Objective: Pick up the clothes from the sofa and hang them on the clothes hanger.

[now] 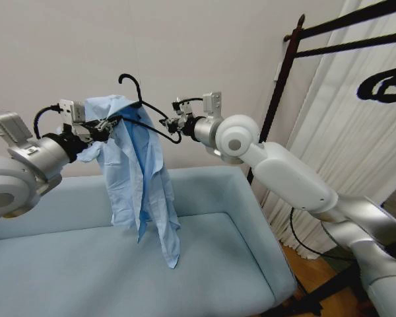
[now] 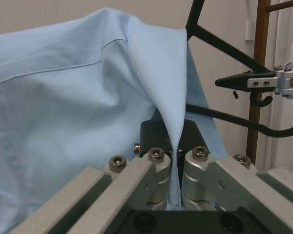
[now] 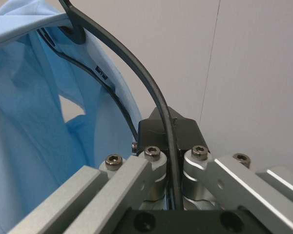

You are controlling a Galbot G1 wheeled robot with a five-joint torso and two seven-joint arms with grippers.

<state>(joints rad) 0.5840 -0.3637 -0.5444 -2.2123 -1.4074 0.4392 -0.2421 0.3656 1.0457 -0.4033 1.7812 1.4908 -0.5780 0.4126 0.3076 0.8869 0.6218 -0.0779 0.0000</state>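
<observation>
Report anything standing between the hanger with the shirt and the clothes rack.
Nothing visible does. The left gripper pinches the blue shirt, the right gripper grips the black hanger; open space lies toward the rack.

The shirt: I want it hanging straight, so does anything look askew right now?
Yes. The blue shirt hangs lopsided on the black hanger: it is bunched toward the left gripper, which pinches its fabric, while the hanger end clamped by the right gripper is bare.
</observation>
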